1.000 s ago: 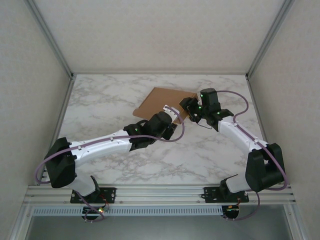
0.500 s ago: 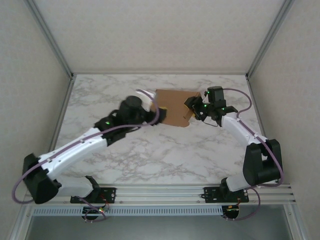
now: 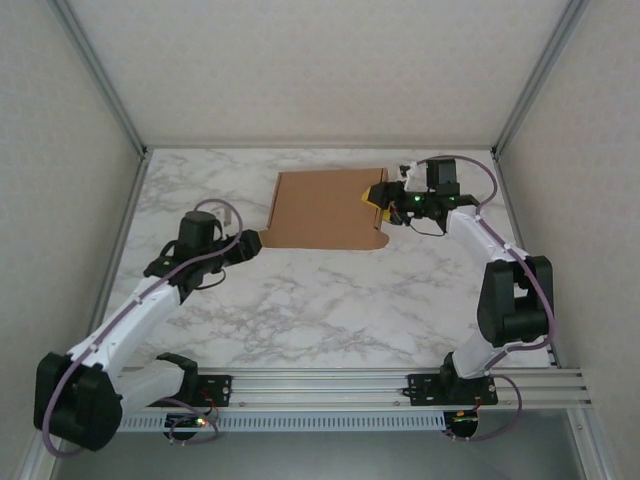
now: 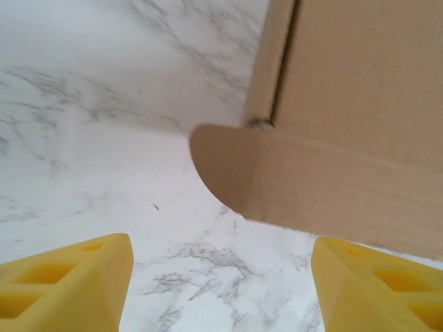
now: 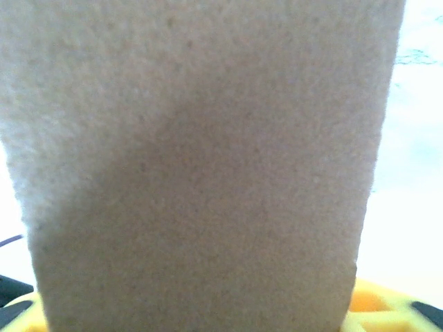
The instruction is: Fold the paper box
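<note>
We see the paper box point(image 3: 325, 208) near the bench's point(image 3: 330, 300) far edge, the right gripper point(image 3: 381, 196) pinching its right side. The left gripper point(image 4: 221, 280) hangs spread beside its near-left corner.

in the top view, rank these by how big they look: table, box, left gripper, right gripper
1. table
2. box
3. left gripper and right gripper: both are small and look about alike here, so I won't rank one over the other.

One paper box point(image 3: 325, 208), one left claw point(image 4: 220, 277), one right claw point(image 3: 381, 195), one marble table point(image 3: 330, 300)
</note>
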You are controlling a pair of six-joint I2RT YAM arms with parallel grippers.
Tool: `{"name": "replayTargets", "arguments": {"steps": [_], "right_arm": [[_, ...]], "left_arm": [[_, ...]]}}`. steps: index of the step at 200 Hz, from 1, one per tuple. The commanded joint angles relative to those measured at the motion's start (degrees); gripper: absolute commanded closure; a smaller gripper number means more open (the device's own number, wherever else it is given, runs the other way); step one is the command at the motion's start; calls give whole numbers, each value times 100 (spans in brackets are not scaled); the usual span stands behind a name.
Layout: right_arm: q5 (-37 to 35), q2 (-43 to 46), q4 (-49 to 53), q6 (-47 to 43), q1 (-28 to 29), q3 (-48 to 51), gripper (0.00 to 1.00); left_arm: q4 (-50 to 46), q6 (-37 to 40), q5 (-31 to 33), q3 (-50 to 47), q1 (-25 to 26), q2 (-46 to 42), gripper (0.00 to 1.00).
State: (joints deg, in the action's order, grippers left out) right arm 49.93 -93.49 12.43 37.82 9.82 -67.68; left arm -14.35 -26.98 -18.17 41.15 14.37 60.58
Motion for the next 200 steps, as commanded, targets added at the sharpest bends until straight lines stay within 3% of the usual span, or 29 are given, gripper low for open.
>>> {"name": "replayTargets", "arguments": {"steps": [1, 56, 122, 177, 200], "right_arm": [[836, -227, -221, -204, -51, -264, 63], [1451, -638, -253, -317, -51, -547, 64], [1427, -673, -416, -269, 25, -336, 65], [1152, -653, -105, -460, 33, -374, 65], [1126, -644, -144, -426, 34, -363, 64]], "left_arm": [[156, -308, -694, -237, -55, -338, 29], [434, -358, -1162, -291, -215, -221, 28], [761, -458, -1332, -223, -218, 37, 32], [-103, 57, 151, 198, -171, -248, 36], [-160, 122, 200, 254, -109, -318, 36]]}}
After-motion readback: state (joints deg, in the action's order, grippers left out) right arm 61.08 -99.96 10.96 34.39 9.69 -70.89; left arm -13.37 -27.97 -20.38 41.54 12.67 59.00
